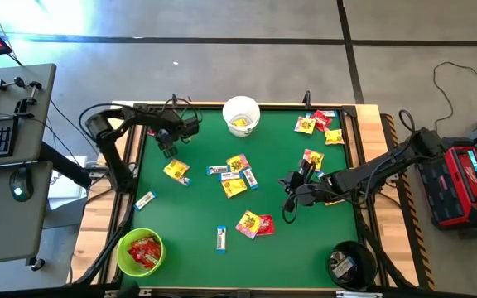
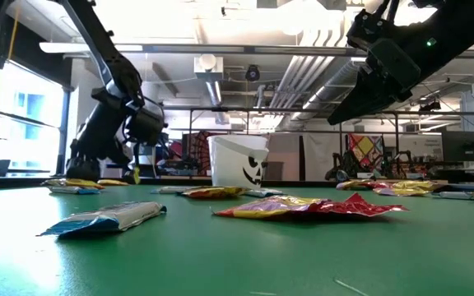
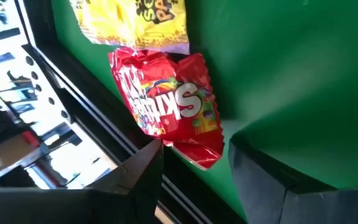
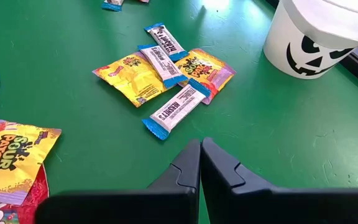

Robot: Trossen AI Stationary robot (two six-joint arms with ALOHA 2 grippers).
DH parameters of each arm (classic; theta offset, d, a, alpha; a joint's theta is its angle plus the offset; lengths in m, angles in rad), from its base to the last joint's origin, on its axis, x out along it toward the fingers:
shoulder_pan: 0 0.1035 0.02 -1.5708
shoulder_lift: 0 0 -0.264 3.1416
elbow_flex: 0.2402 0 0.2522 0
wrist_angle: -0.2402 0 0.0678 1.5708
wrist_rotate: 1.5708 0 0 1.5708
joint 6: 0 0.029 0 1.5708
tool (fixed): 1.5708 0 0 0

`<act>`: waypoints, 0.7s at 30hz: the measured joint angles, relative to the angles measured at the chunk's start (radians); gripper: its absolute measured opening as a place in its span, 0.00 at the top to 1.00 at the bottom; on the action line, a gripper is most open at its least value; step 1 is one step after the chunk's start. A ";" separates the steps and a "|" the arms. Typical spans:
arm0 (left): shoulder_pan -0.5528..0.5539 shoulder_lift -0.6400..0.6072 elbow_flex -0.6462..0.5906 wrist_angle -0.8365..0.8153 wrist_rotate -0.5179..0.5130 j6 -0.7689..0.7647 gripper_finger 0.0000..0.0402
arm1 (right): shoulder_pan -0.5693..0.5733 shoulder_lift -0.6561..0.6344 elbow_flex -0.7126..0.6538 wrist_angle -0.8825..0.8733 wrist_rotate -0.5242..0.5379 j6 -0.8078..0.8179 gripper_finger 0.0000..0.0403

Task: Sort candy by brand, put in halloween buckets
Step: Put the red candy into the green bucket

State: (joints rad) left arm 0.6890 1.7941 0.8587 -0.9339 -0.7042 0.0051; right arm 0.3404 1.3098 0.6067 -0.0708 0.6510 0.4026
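sorting is partly done: green bucket (image 1: 140, 252) holds red packets, white bucket (image 1: 241, 115) yellow, black bucket (image 1: 351, 265) a bar. many candies (image 1: 237, 175) remain on the mat. left gripper (image 3: 194, 167) open at a red packet (image 3: 166, 107); right gripper (image 4: 200, 163) shut, empty.

Robotics lab: exposed ceiling ducts (image 2: 303, 74), workbenches.
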 joint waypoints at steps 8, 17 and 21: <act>0.004 0.044 0.001 0.007 -0.044 0.007 0.62 | 0.000 0.000 0.000 0.000 0.000 0.002 1.00; 0.006 0.047 -0.001 0.020 -0.036 0.067 0.97 | 0.000 0.000 0.000 0.000 0.000 0.008 1.00; -0.001 0.043 -0.001 0.004 -0.042 0.076 0.99 | 0.000 0.000 0.000 0.000 0.000 0.008 1.00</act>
State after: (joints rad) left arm 0.6882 1.8373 0.8574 -0.9295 -0.7464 0.0812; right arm 0.3405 1.3098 0.6067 -0.0708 0.6512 0.4107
